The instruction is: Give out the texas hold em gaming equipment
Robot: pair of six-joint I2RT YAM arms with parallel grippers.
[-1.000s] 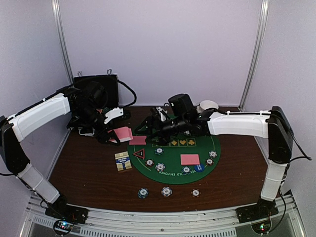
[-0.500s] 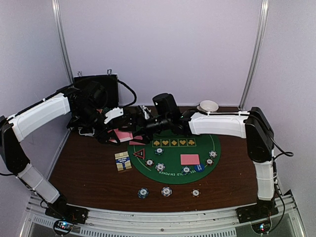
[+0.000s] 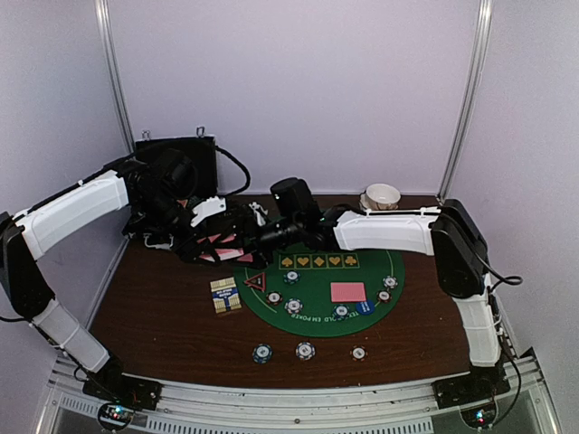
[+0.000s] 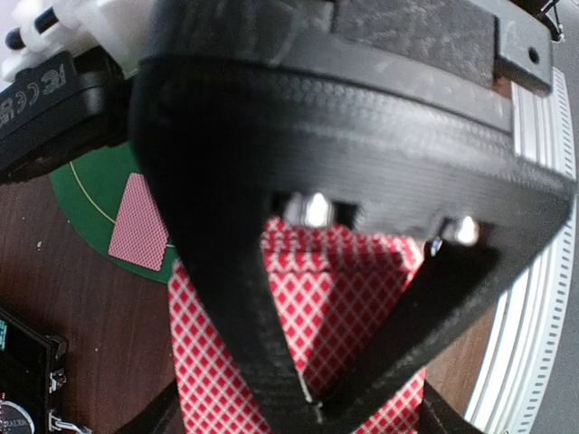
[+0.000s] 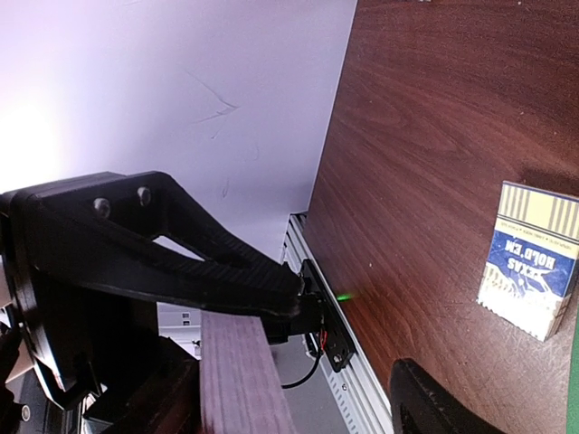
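Pale lilac walls and two metal uprights close in a dark wood counter [image 3: 154, 316] seen from above, with a round green felt mat [image 3: 317, 324] on it. Since a second ago the right arm has swung well left. Its wrist, then over the mat's far rim, is now beside the left arm, and the stacked white bowls [image 3: 382, 195] at the back stand uncovered. The left arm has not shifted. The right pincer [image 3: 237, 237] meets the left pincer [image 3: 213, 244] at the pink-backed cards [image 3: 228, 242] over the mat's far left edge. On the mat lie two pink cards [image 3: 348, 292], the red-black triangle marker [image 3: 255, 281], a blue button [image 3: 364, 307] and several poker chips [image 3: 294, 306]. Three more poker chips [image 3: 305, 350] sit in a row on bare wood by the near edge. The mat's rim lettering reads "HOLD EM POKER". A card box [image 3: 225, 295] lies just left of the mat, and a black case [image 3: 176, 163] stands at the back wall.

From the left wrist, the left pincer's fingers [image 4: 226, 298] stand well apart, gripping the pink-backed cards [image 4: 335, 289], whose backs show a red-and-white diamond print. A black housing [image 4: 54, 99] at upper left carries a CE mark.

From the right wrist, the card box [image 5: 529, 271] reads "TEXAS HOLD'EM" upside down. The right pincer [image 5: 353, 339] gapes wide, gripping nothing. A blurred mauve strip [image 5: 240, 380] lies by its upper finger; what it is I cannot tell.
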